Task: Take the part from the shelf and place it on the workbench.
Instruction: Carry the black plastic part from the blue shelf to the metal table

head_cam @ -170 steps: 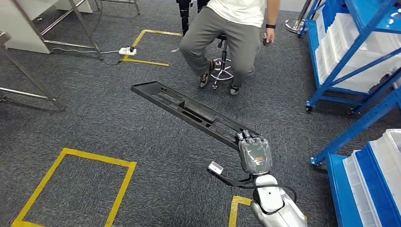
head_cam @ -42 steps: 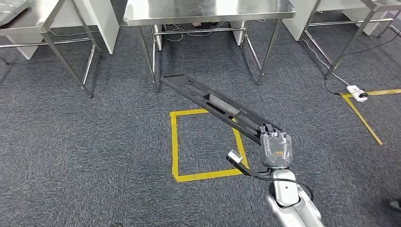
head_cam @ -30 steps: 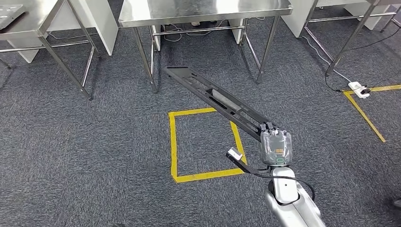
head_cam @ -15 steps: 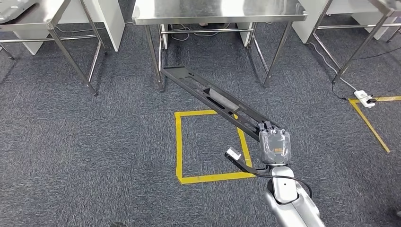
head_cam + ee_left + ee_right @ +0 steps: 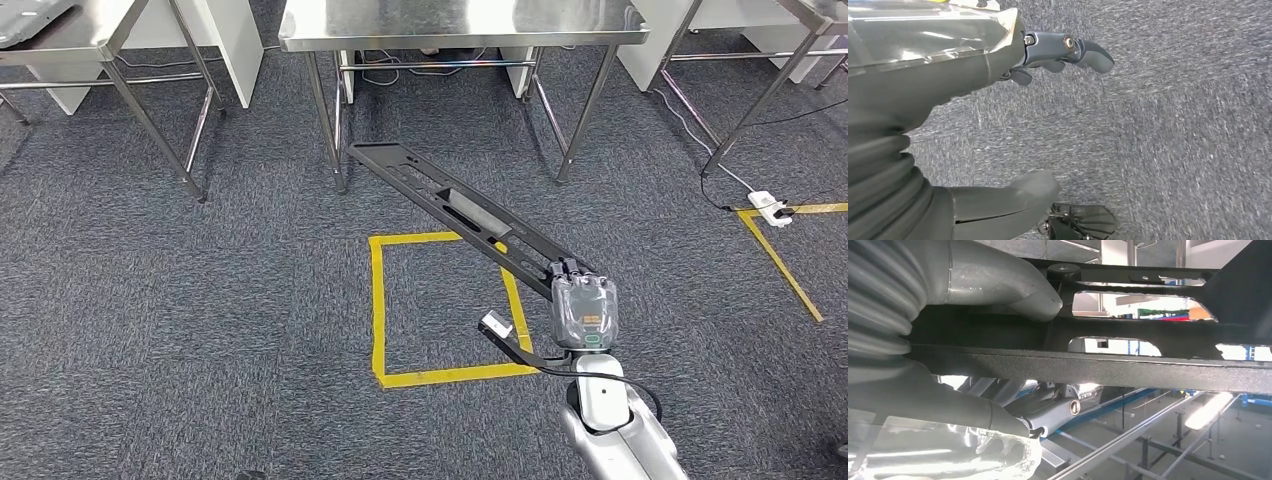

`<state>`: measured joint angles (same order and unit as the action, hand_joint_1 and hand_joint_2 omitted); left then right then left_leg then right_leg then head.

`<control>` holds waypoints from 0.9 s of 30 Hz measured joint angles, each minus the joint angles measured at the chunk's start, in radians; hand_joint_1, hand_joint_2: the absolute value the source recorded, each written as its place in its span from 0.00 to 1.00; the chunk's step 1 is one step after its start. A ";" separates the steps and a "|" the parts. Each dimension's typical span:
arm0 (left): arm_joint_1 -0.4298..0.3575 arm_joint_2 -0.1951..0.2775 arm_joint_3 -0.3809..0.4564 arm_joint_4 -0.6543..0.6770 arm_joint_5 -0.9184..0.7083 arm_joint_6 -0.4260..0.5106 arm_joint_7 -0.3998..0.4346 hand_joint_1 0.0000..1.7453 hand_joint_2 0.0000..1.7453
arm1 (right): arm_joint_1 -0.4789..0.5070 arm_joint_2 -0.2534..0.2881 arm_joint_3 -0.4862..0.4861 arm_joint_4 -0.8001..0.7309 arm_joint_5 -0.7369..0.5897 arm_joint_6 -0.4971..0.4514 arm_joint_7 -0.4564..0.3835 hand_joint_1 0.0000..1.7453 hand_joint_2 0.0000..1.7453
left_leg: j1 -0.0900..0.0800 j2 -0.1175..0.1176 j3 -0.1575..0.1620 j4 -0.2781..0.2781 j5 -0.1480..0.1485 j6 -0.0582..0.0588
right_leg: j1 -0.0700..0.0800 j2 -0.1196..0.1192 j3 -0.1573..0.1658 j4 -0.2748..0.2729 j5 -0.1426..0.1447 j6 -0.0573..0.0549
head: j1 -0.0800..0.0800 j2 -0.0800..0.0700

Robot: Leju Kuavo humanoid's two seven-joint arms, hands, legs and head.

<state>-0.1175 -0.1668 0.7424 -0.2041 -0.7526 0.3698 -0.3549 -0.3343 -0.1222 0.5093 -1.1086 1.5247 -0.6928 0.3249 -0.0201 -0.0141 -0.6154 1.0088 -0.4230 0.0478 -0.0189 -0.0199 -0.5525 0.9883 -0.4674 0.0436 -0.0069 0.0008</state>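
**Right now: robot carries a long black part toward a steel workbench**

Seen from the head camera, the robot's right hand is at the near right of the scene, above grey carpet. It grips one end of a long, flat black part with slotted cut-outs. The part reaches away from the hand toward the far left, held clear of the floor, and its far end lies near the legs of a stainless steel workbench at the far centre. The part does not touch the workbench.

Below the part, a square of yellow tape marks the carpet. A second steel table stands at the far left, and a white power strip lies on the floor at the far right.

From the right wrist camera, the thumb presses on one face of the part and the darker fingers wrap the opposite face.

From the left wrist camera, the left hand hangs over the carpet, fingers apart and holding nothing.
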 joint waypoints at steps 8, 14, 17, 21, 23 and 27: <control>0.000 -0.001 0.000 0.000 0.000 0.000 -0.003 0.00 1.00 | 0.001 -0.004 0.003 0.000 0.000 0.000 0.001 1.00 1.00 | 0.002 0.000 0.000 0.000 0.000 0.000 | 0.000 0.000 -0.001 0.000 0.000 0.000 | 0.000 0.000; 0.000 -0.002 0.000 0.000 0.000 0.004 0.001 0.00 1.00 | 0.001 -0.006 0.006 0.000 0.000 0.000 0.002 1.00 1.00 | 0.002 0.000 0.000 0.000 0.000 0.000 | 0.001 0.000 0.000 0.000 0.000 0.000 | 0.000 0.000; 0.000 -0.002 0.000 0.000 -0.001 0.008 0.010 0.00 1.00 | 0.001 -0.006 0.005 0.000 0.000 0.000 -0.004 1.00 1.00 | 0.002 0.000 0.000 0.000 0.000 0.000 | 0.003 0.000 0.000 0.000 0.000 0.000 | 0.000 0.000; 0.000 -0.002 0.000 0.000 -0.002 -0.001 0.022 0.00 1.00 | 0.001 -0.006 0.004 0.000 0.000 0.000 -0.011 1.00 1.00 | 0.002 0.000 0.000 0.000 0.000 0.000 | 0.003 0.000 0.000 0.000 0.000 0.000 | 0.000 0.000; 0.000 -0.002 0.000 0.000 -0.002 -0.023 0.030 0.00 1.00 | 0.001 -0.006 0.004 0.000 0.000 0.000 -0.013 1.00 1.00 | 0.002 0.000 0.000 0.000 0.000 0.000 | 0.003 0.000 0.000 0.000 0.000 0.000 | 0.000 0.000; -0.001 -0.001 0.000 0.000 -0.006 -0.075 0.035 0.00 1.00 | 0.001 -0.006 0.001 0.000 0.000 0.000 -0.012 1.00 1.00 | 0.001 0.000 0.000 0.001 -0.001 0.001 | 0.000 0.000 0.000 -0.001 0.000 0.000 | 0.000 0.000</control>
<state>-0.1182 -0.1676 0.7424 -0.2041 -0.7584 0.2945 -0.3203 -0.3328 -0.1278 0.5106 -1.1086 1.5248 -0.6928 0.3131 -0.0195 -0.0140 -0.6157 1.0100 -0.4241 0.0488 -0.0189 -0.0199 -0.5523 0.9874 -0.4672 0.0440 -0.0068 0.0008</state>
